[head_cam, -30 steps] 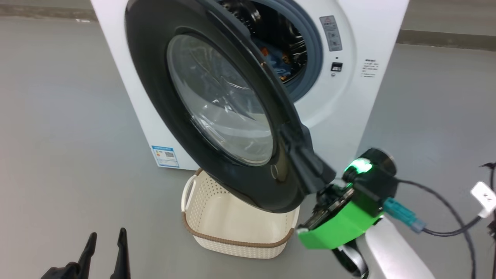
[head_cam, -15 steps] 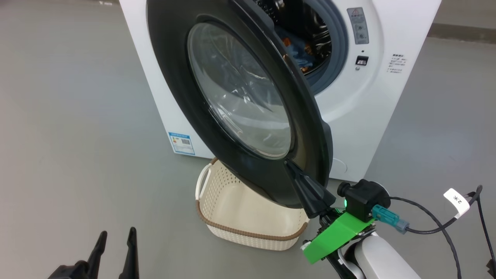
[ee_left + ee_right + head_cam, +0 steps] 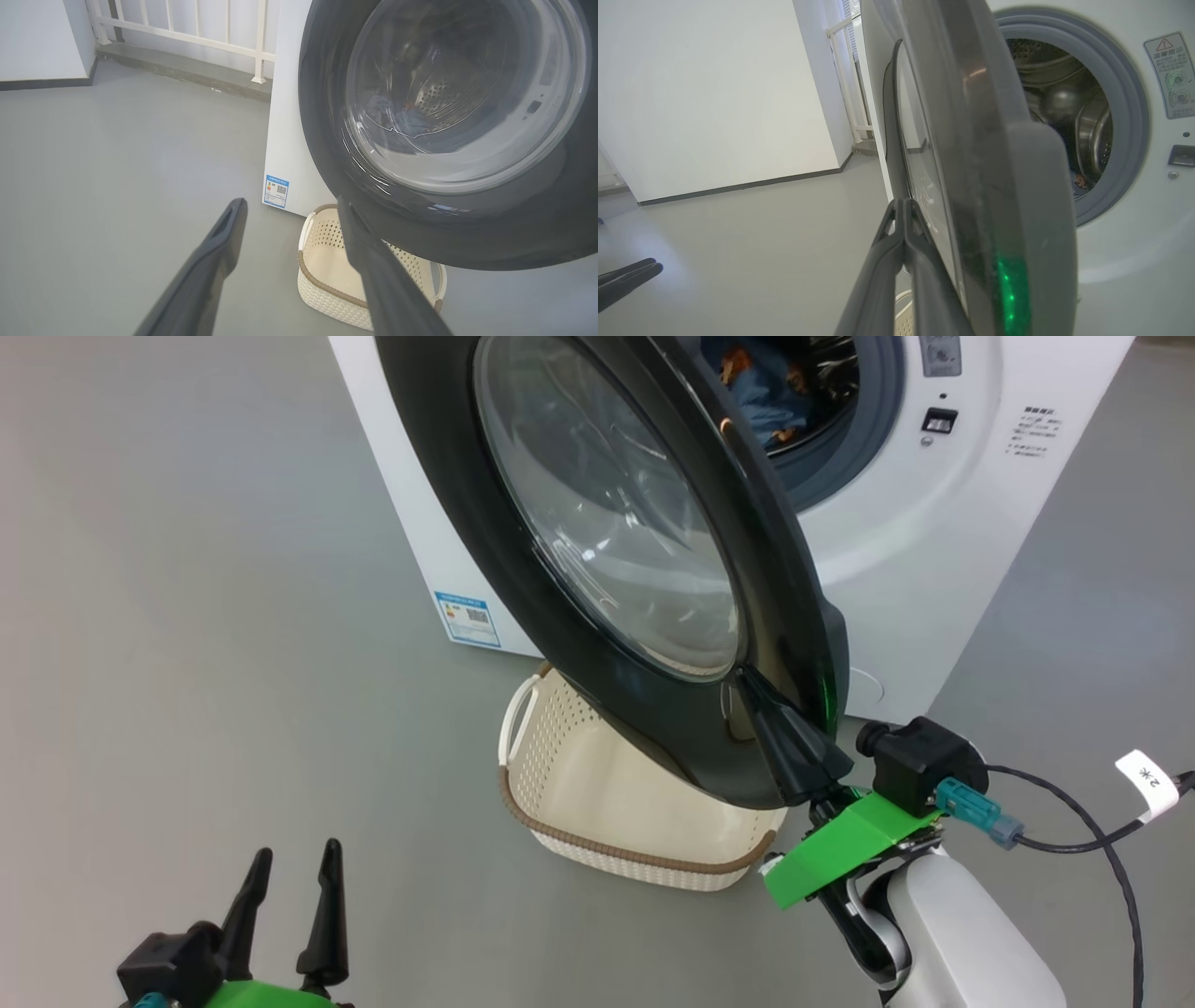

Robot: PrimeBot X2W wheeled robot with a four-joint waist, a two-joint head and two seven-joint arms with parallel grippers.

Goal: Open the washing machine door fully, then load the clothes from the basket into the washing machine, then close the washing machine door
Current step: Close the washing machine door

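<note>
The washing machine [image 3: 934, 579] stands white and boxy with its door [image 3: 523, 588] half open, black rim and clear glass bowl facing me. Blue clothes [image 3: 761, 397] with orange figures lie in the drum and show through the glass [image 3: 397, 116]. The cream basket [image 3: 644, 803] sits on the floor under the door's lower edge, with nothing in the part that shows. My right gripper [image 3: 750, 679] is shut, holding nothing, its tips resting on the door's outer face low by the free edge [image 3: 903, 205]. My left gripper [image 3: 291, 857] hangs open at lower left, well short of the door [image 3: 289, 205].
Grey floor [image 3: 187, 616] spreads wide to the left of the machine. A black cable with a white tag [image 3: 1150, 784] trails from my right wrist. Behind the machine run a white railing [image 3: 187, 32] and a white wall [image 3: 714, 93].
The head view has shifted, so the machine sits higher and further right. My shut right fingers have moved down and rest on the door's outer face. The left gripper stays open.
</note>
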